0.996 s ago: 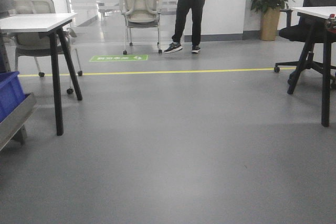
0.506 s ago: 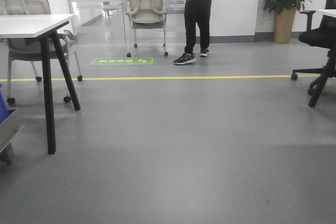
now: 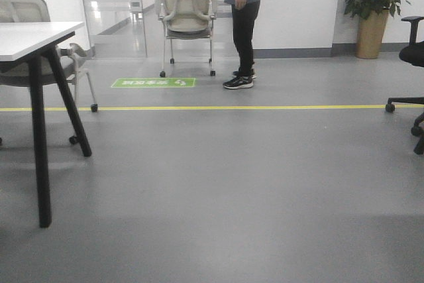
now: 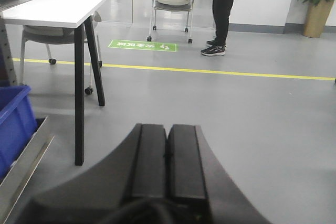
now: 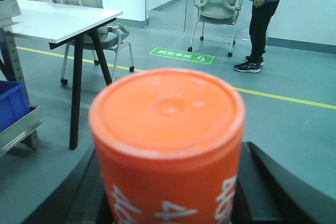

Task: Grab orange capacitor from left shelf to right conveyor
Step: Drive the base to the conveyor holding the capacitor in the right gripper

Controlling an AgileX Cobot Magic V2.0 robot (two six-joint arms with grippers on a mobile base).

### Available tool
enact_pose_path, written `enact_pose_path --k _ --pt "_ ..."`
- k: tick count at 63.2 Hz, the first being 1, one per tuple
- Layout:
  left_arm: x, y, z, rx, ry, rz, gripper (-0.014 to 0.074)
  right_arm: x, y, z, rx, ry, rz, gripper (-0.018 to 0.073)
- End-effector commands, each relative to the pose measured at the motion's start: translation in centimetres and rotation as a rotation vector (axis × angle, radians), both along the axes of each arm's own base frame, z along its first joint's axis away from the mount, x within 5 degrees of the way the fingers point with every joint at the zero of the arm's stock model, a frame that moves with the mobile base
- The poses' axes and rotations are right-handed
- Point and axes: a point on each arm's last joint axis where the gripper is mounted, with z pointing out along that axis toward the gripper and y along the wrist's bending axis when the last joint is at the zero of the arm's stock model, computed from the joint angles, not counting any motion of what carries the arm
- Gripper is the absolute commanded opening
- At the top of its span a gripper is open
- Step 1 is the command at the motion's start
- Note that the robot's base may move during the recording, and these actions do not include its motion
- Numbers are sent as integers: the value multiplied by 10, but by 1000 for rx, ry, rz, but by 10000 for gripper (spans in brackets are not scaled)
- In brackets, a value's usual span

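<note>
Right wrist view: the orange capacitor (image 5: 167, 129) stands upright and fills the foreground, clamped between the dark fingers of the right gripper (image 5: 170, 198), above grey floor. In the left wrist view, the left gripper (image 4: 167, 161) is pressed fully closed and holds nothing, near the left shelf (image 4: 23, 174) and its blue bin (image 4: 13, 124).

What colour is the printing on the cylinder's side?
White, on the orange cylindrical capacitor; right wrist view.

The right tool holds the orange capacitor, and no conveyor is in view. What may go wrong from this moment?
1. Much of the orange capacitor stands out of the right tool; a jolt might loosen it.
2. A person stands by the chair ahead; the base might come too near.
3. The table leg is close on the left; a turn could clip it.
</note>
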Motion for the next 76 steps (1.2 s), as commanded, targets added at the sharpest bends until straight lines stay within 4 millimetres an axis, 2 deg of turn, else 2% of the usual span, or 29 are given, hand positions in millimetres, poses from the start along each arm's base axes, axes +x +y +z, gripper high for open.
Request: enact_pose_path --k 1,76 --pt "-1 0 10 -11 -96 0 -127 -1 0 16 19 -104 2 109" --pt "-1 0 10 -11 -96 0 -127 0 0 16 19 -103 2 109"
